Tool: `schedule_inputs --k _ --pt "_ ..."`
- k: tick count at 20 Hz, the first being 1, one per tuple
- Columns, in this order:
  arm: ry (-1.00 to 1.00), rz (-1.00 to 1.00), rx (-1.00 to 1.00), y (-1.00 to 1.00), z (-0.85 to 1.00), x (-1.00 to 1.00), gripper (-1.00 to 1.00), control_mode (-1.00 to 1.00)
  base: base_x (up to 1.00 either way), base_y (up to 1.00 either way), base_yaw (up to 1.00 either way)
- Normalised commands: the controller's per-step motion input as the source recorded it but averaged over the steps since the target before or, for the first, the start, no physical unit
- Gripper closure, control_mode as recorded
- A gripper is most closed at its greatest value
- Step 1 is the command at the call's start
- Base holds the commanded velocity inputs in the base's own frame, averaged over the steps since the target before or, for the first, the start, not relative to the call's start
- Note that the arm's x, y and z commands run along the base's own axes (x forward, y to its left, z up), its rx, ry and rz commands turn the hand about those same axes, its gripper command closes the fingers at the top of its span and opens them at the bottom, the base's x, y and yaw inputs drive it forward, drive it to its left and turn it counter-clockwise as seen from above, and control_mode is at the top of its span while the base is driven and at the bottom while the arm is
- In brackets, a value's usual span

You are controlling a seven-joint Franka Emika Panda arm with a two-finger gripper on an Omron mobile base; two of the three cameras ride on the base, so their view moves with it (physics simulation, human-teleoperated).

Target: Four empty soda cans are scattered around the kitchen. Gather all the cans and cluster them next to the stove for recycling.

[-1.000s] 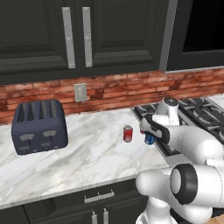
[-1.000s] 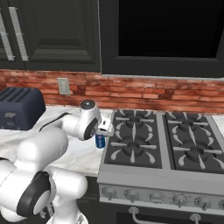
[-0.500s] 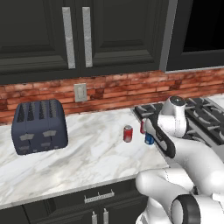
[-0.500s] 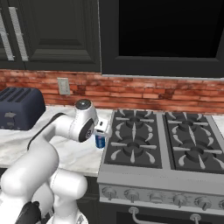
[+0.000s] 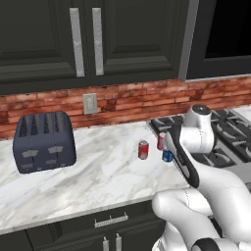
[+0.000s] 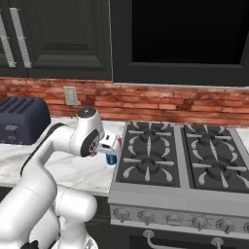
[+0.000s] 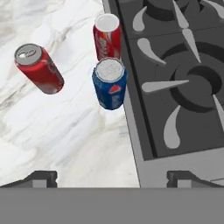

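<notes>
Three soda cans stand on the marble counter beside the stove. In the hand view the blue can is upright right at the stove's edge. One red can stands just beyond it and another red can off to the left. My gripper hangs open above them, nearer than the blue can, with nothing between its fingers. From the right base view the gripper is just over the blue can. The left base view shows a red can, the blue can and the stove.
A dark blue-grey toaster sits at the counter's left, well away from the cans. A brick backsplash and dark cabinets run behind. My own white arm covers part of the stove's left edge.
The hand has risen slightly off the blue can and the arm's elbow has swung over. The cans have not moved.
</notes>
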Motion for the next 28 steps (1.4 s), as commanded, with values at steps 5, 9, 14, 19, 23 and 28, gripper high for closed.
schedule_inputs --k 5,9,14,19,23,28 --pt "0.24 0.0 0.0 0.06 0.13 -0.52 -1.0 -1.0 0.0 0.0 0.0" --pt "0.2 0.01 0.0 0.0 0.03 -0.56 -1.0 -1.0 0.0 0.0 0.0" --pt "0.19 0.02 0.0 0.0 0.0 -0.54 -1.0 -1.0 0.0 0.0 0.0" --pt "0.04 0.0 0.0 0.03 0.0 -0.24 -1.0 -1.0 0.0 0.0 0.0" --pt "0.04 0.0 0.0 0.01 0.1 -0.04 -1.0 -1.0 0.0 0.0 0.0" --pt "0.02 0.0 0.0 0.0 0.08 -0.14 -1.0 -1.0 0.0 0.0 0.0"
